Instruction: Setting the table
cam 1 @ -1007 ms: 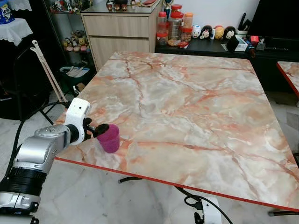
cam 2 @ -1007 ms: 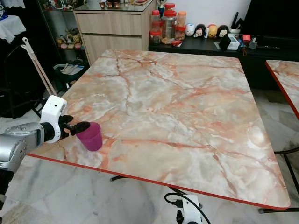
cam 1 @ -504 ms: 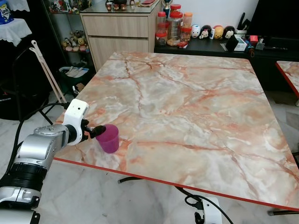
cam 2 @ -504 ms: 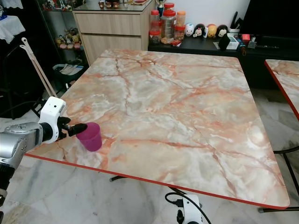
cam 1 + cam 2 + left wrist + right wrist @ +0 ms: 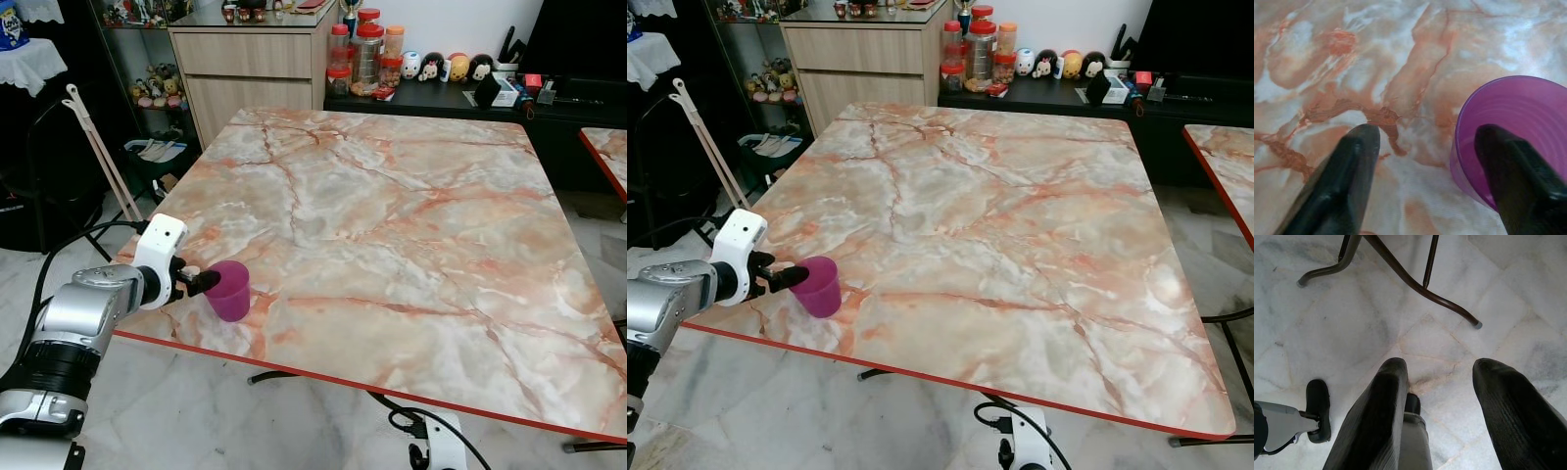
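Near the table [image 5: 411, 225] corner stands a translucent magenta cup [image 5: 228, 290] — upright, left claw [image 5: 1422, 134] spread across its rim.

L gripper [image 5: 201, 283] at purple cup [image 5: 229, 291] (table [image 5: 411, 225] edge).

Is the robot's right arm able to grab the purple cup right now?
Probably not. The right gripper hangs low over the floor, while the purple cup stands at the table's near left corner, beside the left gripper, whose jaws are open.
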You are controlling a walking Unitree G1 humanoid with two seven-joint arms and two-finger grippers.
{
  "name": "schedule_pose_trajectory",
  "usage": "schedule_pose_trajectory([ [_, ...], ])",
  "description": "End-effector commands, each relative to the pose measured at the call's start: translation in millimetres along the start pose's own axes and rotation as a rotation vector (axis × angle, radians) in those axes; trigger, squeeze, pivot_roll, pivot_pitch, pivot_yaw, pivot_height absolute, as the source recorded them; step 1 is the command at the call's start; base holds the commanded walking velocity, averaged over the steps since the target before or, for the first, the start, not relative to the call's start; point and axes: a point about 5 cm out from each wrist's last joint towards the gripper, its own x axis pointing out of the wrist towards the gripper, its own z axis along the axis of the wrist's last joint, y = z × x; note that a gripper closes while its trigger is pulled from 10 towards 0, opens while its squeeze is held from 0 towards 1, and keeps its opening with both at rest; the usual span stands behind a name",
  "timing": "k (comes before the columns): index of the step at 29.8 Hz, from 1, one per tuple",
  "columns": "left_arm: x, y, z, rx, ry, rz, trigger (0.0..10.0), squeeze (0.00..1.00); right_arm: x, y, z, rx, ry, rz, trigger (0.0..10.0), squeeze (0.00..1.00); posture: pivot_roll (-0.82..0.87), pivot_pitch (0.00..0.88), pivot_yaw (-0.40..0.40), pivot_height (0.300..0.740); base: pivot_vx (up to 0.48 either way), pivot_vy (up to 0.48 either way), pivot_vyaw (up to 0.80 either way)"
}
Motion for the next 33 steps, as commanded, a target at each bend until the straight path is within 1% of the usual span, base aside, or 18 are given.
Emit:
schedule_pose_trajectory([
  [1, -0.8, 2.3, 4.2, 0.026, 0.001, 0.001, 0.0, 0.0, 0.6, 0.1, 2.1, 0.007, 0.0, -0.001, 10.0, 0.0, 0.1, 0.0, 0.038, 0.728, 0.0, 0.0, 0.0],
  [14, -1.1, 0.8, 3.3, 0.04, 0.009, -0.03, 0.0, 0.0, 0.7, 0.3, 2.4, 0.011, 0.0, -0.001, 10.0, 0.0, 0.1, 0.0, 0.043, 0.728, 0.0, 0.0, 0.0],
  [20, -1.1, -4.4, -2.2, 0.057, 0.033, -0.061, 0.0, 0.0, 0.7, 1.0, 2.4, 0.017, -0.001, -0.002, 10.0, 0.0, 0.1, 0.0, 0.047, 0.728, 0.0, 0.0, 0.0],
  [27, -2.1, -4.5, -1.5, 0.061, 0.03, -0.067, 0.0, 0.0, 0.8, 1.4, 2.9, 0.017, -0.003, -0.001, 10.0, 0.0, 0.1, 0.0, 0.046, 0.728, 0.0, 0.0, 0.0],
  [29, -2.3, -3.6, -0.9, 0.063, 0.026, -0.061, 0.0, 0.0, 0.8, 1.3, 3.3, 0.017, -0.004, -0.001, 10.0, 0.0, 0.1, 0.0, 0.045, 0.728, 0.0, 0.0, 0.0],
  [33, -4.4, -1.3, 4.1, 0.047, -0.025, -0.04, 0.0, 0.0, 1.2, 0.3, 4.9, 0.017, -0.008, -0.004, 10.0, 0.0, 0.1, 0.0, 0.041, 0.728, 0.0, 0.0, 0.0],
])
